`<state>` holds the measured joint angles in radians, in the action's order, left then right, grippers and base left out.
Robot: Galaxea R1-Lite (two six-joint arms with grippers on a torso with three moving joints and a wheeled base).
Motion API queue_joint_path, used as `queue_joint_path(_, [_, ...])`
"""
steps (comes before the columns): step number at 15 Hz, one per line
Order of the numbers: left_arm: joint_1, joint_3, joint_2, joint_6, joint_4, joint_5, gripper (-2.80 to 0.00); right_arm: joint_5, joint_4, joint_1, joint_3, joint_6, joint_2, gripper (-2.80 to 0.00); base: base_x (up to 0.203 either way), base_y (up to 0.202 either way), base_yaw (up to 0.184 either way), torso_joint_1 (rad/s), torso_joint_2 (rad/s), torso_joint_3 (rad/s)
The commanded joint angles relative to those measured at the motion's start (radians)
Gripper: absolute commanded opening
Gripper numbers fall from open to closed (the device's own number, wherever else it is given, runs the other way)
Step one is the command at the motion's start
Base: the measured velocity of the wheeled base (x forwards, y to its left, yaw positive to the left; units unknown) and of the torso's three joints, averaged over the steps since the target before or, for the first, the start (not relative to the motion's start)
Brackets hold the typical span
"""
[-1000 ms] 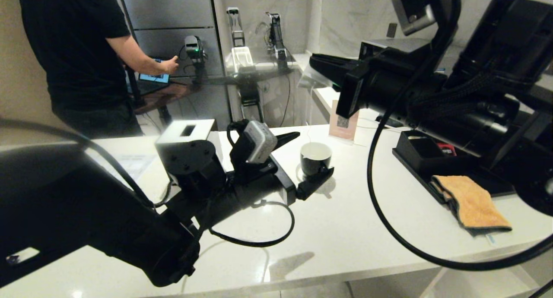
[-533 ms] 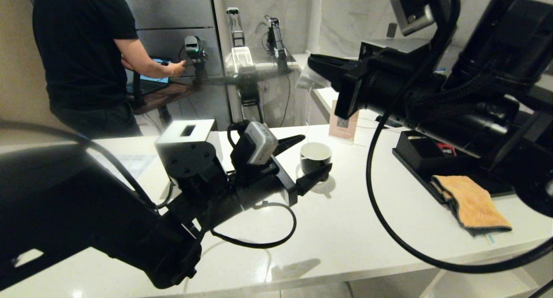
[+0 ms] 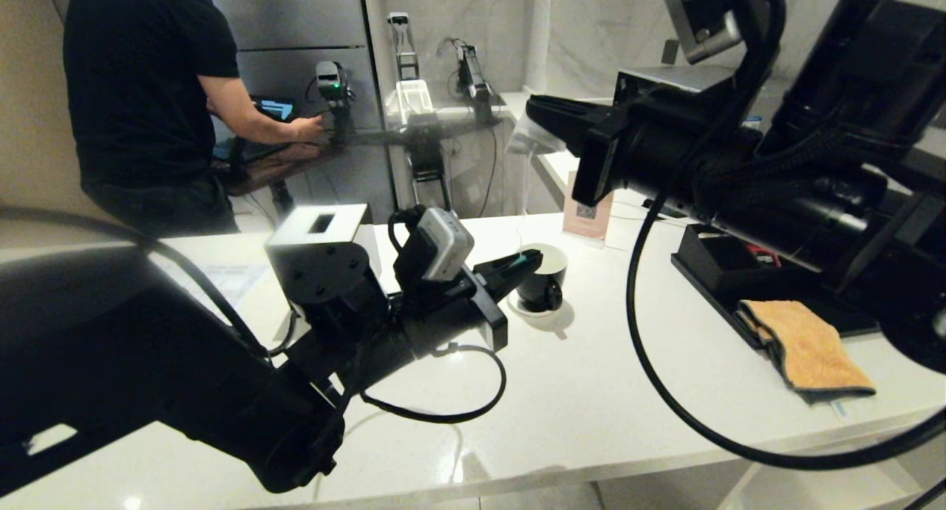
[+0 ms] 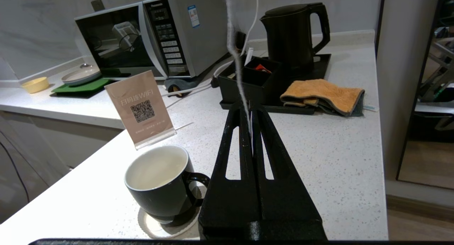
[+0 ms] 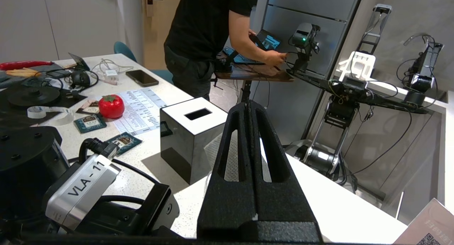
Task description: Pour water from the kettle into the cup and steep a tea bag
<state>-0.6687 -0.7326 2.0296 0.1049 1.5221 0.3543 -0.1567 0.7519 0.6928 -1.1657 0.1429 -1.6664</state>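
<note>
Cup (image 4: 161, 183) sits just beside your left claw (image 4: 248, 112), which pinches the tea-bag string (image 4: 232, 42); pull carelessly and the string slips or the cup tips. Right claw (image 5: 250, 106) is closed on the tea bag.

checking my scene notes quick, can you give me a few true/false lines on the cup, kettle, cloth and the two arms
1. The left gripper has its fingers shut on a thin white string. True.
2. The cup lies tipped on its side. False: it stands upright on a small white saucer.
3. The kettle stands on the black tray. True.
4. The orange cloth is draped over the cup. False: it lies by the tray.
5. The right gripper is wide open. False: it is shut, raised above the counter.
</note>
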Motion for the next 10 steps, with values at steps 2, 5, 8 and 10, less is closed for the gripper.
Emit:
queue_joint_path(2, [0.000, 0.003, -0.002, 0.001, 0.018, 0.000, -2.80, -0.001, 0.006, 0.002, 0.001, 0.001, -0.003, -2.80, 0.000, 0.000, 0.000, 0.000, 0.00, 0.000])
queue_joint_path(5, [0.001, 0.009, -0.006, 0.001, 0.018, -0.001, -2.80, 0.000, 0.006, 0.002, 0.003, 0.001, -0.003, -2.80, 0.000, 0.000, 0.000, 0.000, 0.00, 0.000])
queue_joint_path(8, [0.001, 0.028, -0.017, 0.001, 0.020, -0.001, -2.80, 0.000, 0.007, 0.001, 0.005, 0.001, -0.004, -2.80, 0.000, 0.000, 0.000, 0.000, 0.00, 0.000])
queue_joint_path(10, [0.001, 0.047, -0.028, -0.001, 0.020, -0.001, -2.80, 0.002, 0.007, -0.001, 0.006, 0.001, -0.006, -2.80, 0.000, 0.000, 0.000, 0.000, 0.00, 0.000])
